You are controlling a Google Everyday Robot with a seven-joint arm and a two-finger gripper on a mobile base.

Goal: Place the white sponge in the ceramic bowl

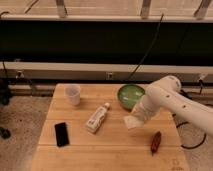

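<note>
The green ceramic bowl (129, 94) stands at the back right of the wooden table, partly covered by my arm. My gripper (135, 119) reaches in from the right, just in front of the bowl. It is shut on the white sponge (130, 123), a small off-white block at its tip. The sponge is held well above the table, near the bowl's front edge and not over it.
A translucent white cup (73, 94) stands at the back left. A white labelled bottle (97, 118) lies on its side mid-table. A black flat object (61, 133) lies front left. A reddish-brown object (156, 142) lies front right. The table (110, 150) has edges on all sides.
</note>
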